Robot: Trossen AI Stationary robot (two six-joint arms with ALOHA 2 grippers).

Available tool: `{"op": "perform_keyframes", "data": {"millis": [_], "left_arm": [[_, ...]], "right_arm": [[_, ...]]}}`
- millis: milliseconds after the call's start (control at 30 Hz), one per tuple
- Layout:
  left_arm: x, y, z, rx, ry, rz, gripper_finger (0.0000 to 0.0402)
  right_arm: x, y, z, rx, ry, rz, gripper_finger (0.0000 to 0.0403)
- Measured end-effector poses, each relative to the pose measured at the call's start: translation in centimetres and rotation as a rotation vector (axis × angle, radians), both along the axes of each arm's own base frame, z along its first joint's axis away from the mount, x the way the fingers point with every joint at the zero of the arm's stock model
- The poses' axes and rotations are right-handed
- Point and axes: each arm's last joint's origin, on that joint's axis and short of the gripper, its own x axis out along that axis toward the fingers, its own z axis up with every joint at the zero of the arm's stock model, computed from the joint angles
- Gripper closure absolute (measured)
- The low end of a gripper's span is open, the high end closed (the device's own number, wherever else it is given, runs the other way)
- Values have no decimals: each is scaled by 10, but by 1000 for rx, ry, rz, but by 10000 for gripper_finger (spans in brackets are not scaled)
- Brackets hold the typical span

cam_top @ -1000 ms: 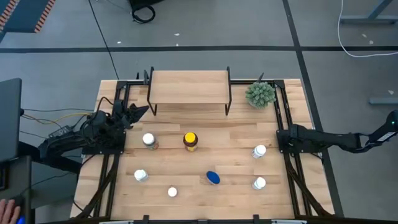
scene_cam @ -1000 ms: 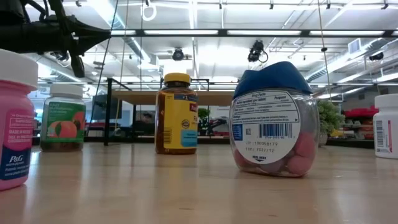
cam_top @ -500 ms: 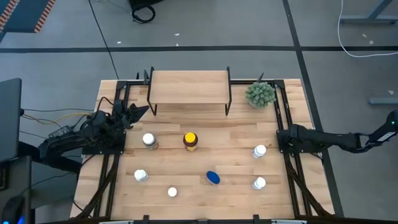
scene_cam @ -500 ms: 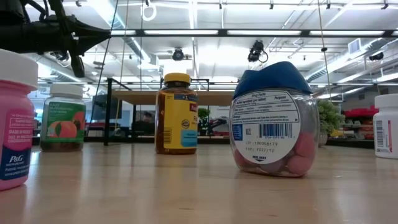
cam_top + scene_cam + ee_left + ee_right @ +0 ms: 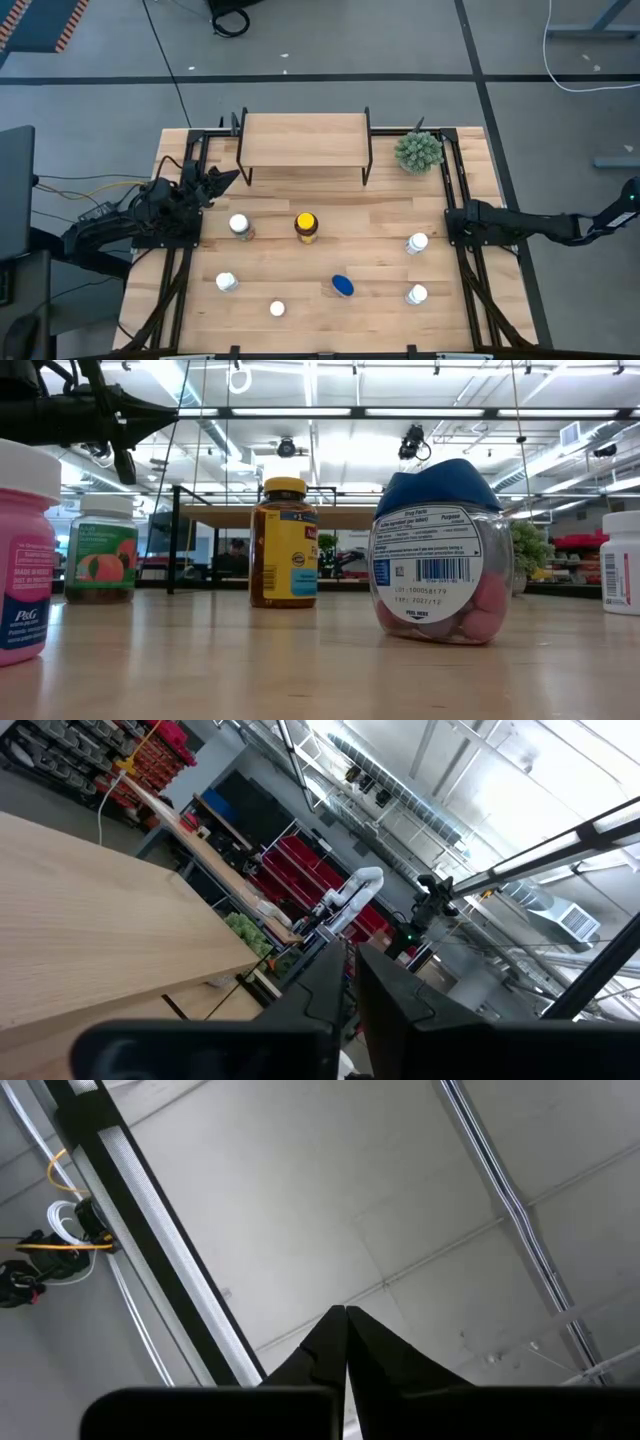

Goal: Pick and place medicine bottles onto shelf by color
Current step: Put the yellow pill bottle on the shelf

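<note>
left tool [image 5: 222, 178], fingers together and empty, sits by the tabletop's [image 5: 370, 215] left edge; nearest white-capped bottle [image 5: 239, 225] stands just ahead, shelf [image 5: 303, 140] beyond. spread the fingers, descend squarely, grip below the cap. right tool [image 5: 453, 222] pressed together, idle.

Amber bottle [image 5: 284, 544] yellow-capped; squat bottle [image 5: 441, 552] blue-lidded, contents seemingly pink; pink-labelled bottle [image 5: 24, 550] white-capped; plant [image 5: 418, 151] green.

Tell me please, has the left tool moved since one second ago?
No. In the high view the left tool sits at the same place, just left of the shelf leg and above the white-capped bottle, as earlier.
</note>
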Motion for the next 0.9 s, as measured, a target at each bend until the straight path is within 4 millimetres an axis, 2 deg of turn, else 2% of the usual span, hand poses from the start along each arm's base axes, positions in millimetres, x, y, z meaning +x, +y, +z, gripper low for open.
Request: {"op": "perform_keyframes", "data": {"millis": [900], "left_arm": [[0,0,0,-15,-7,-5,367]], "right_arm": [[0,0,0,0,0,0,384]]}}
